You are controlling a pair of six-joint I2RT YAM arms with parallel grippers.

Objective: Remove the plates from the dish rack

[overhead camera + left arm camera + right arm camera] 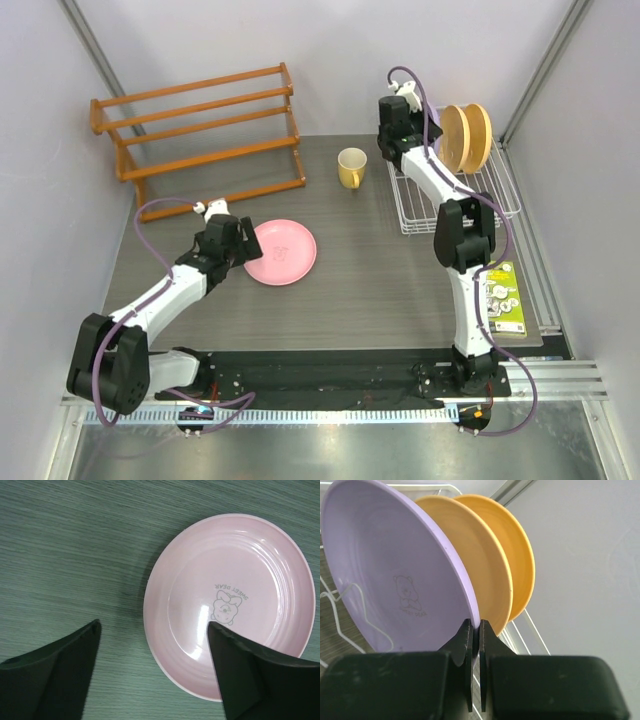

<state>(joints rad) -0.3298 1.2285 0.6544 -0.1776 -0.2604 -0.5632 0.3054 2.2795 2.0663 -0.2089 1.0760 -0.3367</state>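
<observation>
Right fingers [464, 647] pinch lilac plate [385, 570]; left fingers [55, 680] spread beside pink plate [235, 595].

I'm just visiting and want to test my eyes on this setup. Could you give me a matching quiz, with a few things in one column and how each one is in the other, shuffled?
Things:
1. pink plate
2. lilac plate
3. yellow mug
4. left pincer

States:
A. upright in the dish rack, rim pinched by the right pincer
B. open, holding nothing
C. lying flat on the table
D. standing between the wooden rack and the dish rack

Pairs: 1-C, 2-A, 3-D, 4-B
</observation>
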